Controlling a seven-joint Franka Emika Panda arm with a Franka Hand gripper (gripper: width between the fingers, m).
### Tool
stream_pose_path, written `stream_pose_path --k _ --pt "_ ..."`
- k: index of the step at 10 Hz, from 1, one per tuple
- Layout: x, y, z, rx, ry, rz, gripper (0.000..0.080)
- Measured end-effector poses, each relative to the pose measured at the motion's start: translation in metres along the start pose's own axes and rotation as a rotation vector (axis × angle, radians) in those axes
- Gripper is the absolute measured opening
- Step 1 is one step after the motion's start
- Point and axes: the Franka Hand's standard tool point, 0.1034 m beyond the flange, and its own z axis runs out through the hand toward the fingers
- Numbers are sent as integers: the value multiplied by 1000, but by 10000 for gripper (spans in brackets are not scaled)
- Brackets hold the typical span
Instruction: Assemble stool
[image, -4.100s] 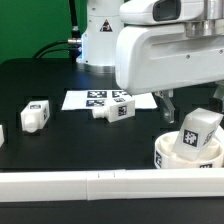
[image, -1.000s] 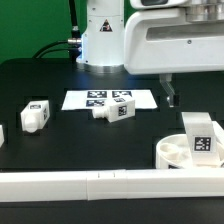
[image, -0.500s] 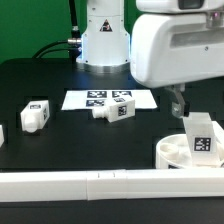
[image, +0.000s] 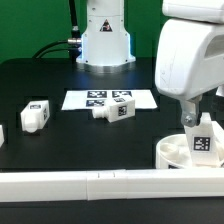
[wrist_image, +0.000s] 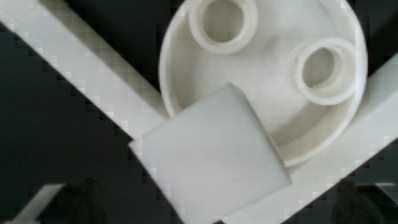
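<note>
The stool's round white seat lies at the exterior view's right front, sockets up. One tagged leg stands upright in it. My gripper hangs just above that leg, open, one dark finger beside its top. In the wrist view the leg's flat top lies between my blurred dark fingertips, the jaws wide and not touching it, over the seat with two empty sockets. A second leg lies by the marker board. A third leg lies at the left.
The marker board lies flat mid-table in front of the arm's base. A long white rail runs along the front edge, right against the seat. Another white part peeks in at the left edge.
My gripper has travelled to the exterior view's right, over the upright leg, jaws opening wider. The leg stands straighter than four seconds ago. The other parts have not moved.
</note>
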Motion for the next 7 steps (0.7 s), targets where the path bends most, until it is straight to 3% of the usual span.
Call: stream_pose_path --k 3,4,6,7 --pt "2 4 13 -4 -16 -245 649" --pt "2 5 13 -4 -16 -211 649" --pt "1 5 13 -3 -17 -157 381" --pt "1 4 13 1 -19 -110 381"
